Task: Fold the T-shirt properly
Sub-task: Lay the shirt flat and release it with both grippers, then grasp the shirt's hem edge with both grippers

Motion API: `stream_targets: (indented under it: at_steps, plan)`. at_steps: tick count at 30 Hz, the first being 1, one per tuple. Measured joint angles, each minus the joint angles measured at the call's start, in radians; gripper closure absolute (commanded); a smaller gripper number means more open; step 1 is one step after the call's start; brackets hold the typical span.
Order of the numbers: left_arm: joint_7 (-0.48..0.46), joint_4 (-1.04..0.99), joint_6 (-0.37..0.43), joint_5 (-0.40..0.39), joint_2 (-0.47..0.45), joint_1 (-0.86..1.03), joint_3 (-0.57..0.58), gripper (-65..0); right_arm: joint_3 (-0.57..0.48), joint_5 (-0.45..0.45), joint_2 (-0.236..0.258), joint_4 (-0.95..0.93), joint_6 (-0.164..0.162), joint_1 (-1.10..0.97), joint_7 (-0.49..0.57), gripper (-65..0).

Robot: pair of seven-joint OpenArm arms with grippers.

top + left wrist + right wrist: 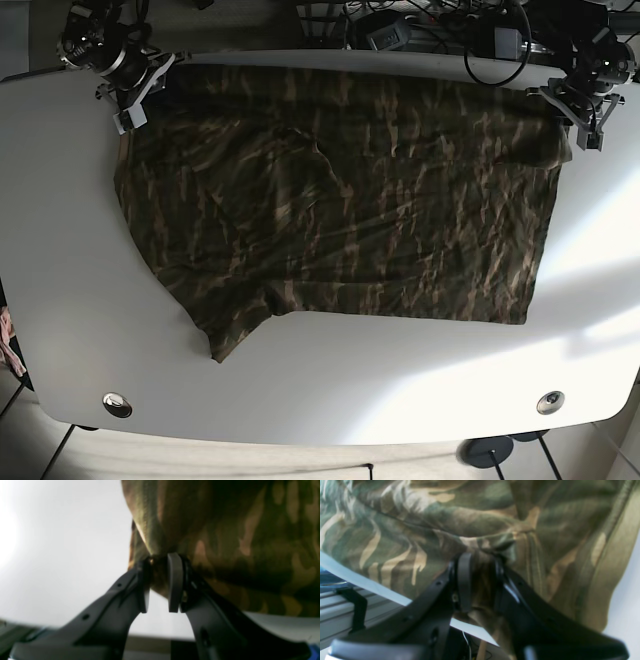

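A camouflage T-shirt (pixel 340 200) lies spread across the white table (pixel 330 390), one sleeve pointing toward the front left. My left gripper (pixel 588 128) is at the shirt's far right corner, and the left wrist view shows it (pixel 160 563) shut on a bunched bit of the T-shirt (pixel 225 530). My right gripper (pixel 127 112) is at the far left corner. In the right wrist view, cloth of the T-shirt (pixel 445 517) runs between its fingers (pixel 464 580), so the right gripper (pixel 480 562) is shut on it too.
Cables and black equipment (pixel 440 30) crowd the table's back edge. Two round metal fittings (pixel 117 404) (pixel 549 402) sit near the front corners. A bare white tabletop surrounds the shirt at front and sides.
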Motion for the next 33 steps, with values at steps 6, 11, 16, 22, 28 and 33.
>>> stream_targets:
  at_steps: [6,11,16,22,28,33]
  plan:
    - [0.031,0.115,0.0,0.032,0.044,0.097,-0.04,-9.7,0.002,-0.014,0.032,0.042,-0.004,-0.038,-0.019,-12.4]
    - [0.096,0.247,0.001,0.017,0.047,0.052,-0.034,-10.1,0.005,-0.055,0.03,0.173,-0.019,-0.048,-0.085,-12.4]
    - [0.218,0.309,0.001,-0.011,0.041,-0.097,-0.039,-10.1,0.004,-0.061,0.025,0.244,-0.011,0.116,-0.199,-16.8]
    - [0.217,0.282,0.002,0.09,0.038,-0.331,0.117,-16.0,-0.002,-0.172,0.014,0.075,-0.012,0.455,-0.249,-55.6]
    - [0.218,0.152,0.001,0.15,0.038,-0.505,0.197,-35.1,-0.002,-0.339,-0.014,-0.259,-0.012,0.785,-0.19,-61.4]
    - [0.132,0.012,0.004,0.142,0.04,-0.614,0.25,-35.3,-0.002,-0.462,-0.002,-0.732,-0.015,1.003,0.044,-61.4]
